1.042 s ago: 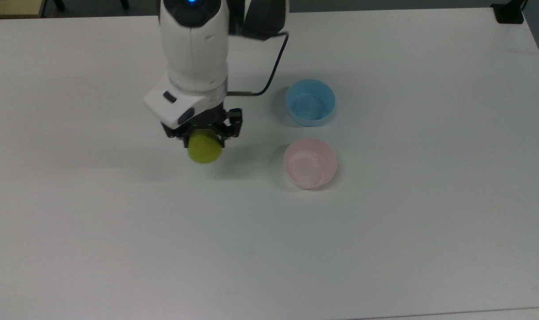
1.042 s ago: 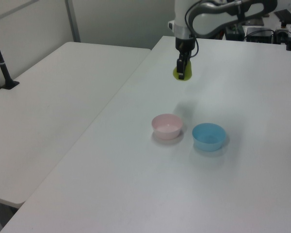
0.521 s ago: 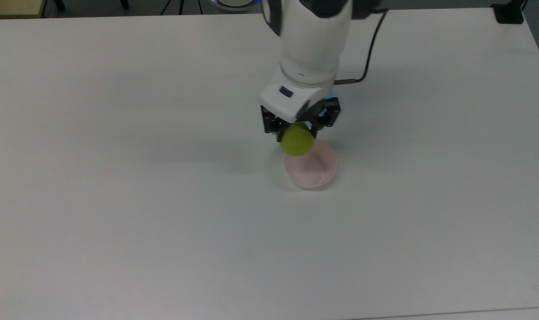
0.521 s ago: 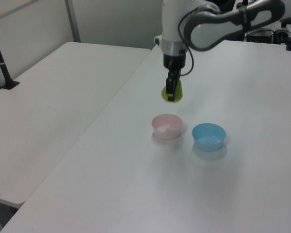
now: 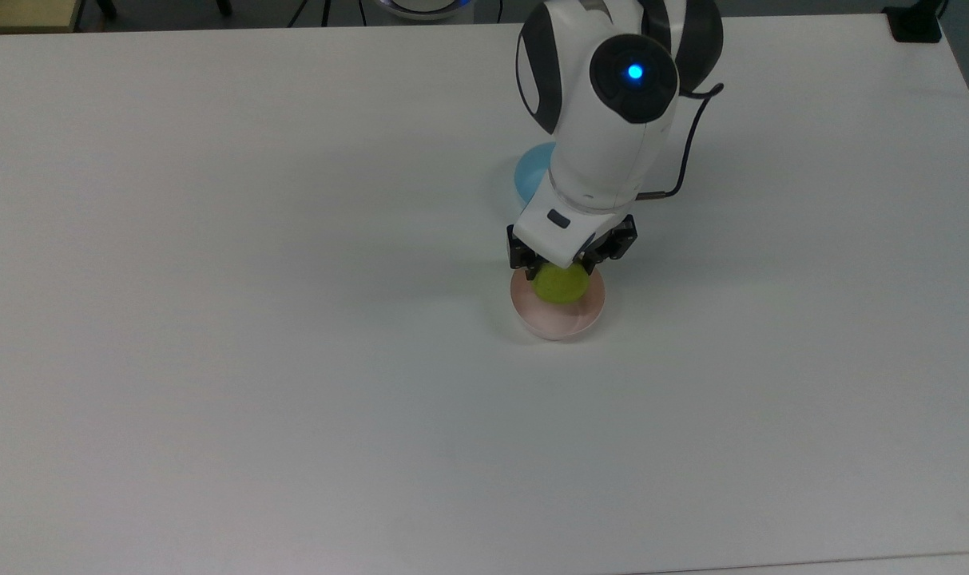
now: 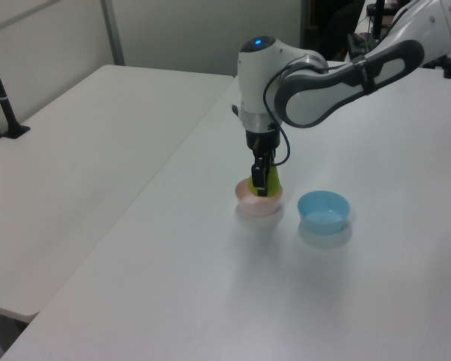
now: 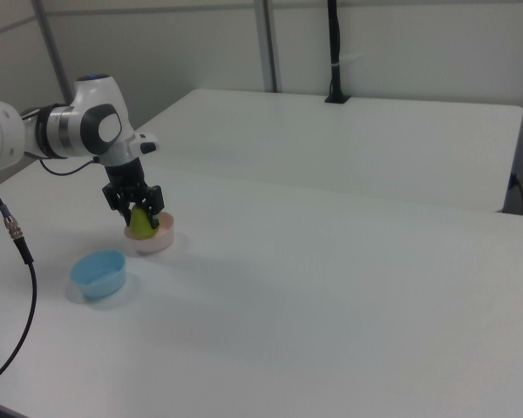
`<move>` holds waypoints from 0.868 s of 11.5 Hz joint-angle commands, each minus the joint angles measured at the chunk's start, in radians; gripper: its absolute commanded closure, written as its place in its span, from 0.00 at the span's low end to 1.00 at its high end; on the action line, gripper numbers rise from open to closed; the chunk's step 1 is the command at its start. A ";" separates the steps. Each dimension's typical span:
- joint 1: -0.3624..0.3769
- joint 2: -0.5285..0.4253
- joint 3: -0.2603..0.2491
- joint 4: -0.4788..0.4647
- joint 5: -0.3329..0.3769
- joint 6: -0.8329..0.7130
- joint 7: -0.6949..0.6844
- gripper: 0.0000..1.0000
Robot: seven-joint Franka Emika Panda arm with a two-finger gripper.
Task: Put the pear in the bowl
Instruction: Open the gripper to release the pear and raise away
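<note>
The yellow-green pear (image 5: 561,284) (image 6: 270,179) (image 7: 140,222) hangs just inside the rim of the pale pink bowl (image 5: 558,320) (image 6: 249,204) (image 7: 160,242), held from above. My gripper (image 5: 568,267) (image 6: 261,183) (image 7: 139,212) is shut on the pear, its black fingers on either side of the fruit. Whether the pear touches the bowl's bottom cannot be told. The white arm leans over the bowl from the top view's upper right.
A light blue bowl (image 5: 530,169) (image 6: 324,211) (image 7: 98,273) stands right beside the pink one, partly covered by the arm in the top view. Both sit on a wide white table (image 5: 212,359). A second white table (image 6: 75,150) adjoins it.
My gripper carried the pear from the open table to the top view's right, over the pink bowl, and then lowered it into the bowl's mouth. The bowls stayed put.
</note>
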 commanded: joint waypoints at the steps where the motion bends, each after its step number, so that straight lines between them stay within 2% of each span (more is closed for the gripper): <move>1: 0.015 0.003 -0.013 0.000 -0.008 0.011 0.028 0.00; 3: 0.015 -0.008 -0.015 0.004 -0.010 0.008 0.051 0.00; 6: -0.008 -0.118 -0.021 -0.003 -0.014 -0.038 0.064 0.00; 9: -0.144 -0.256 -0.024 -0.009 -0.017 -0.228 0.009 0.00; 10: -0.210 -0.285 -0.015 -0.008 -0.016 -0.271 -0.026 0.00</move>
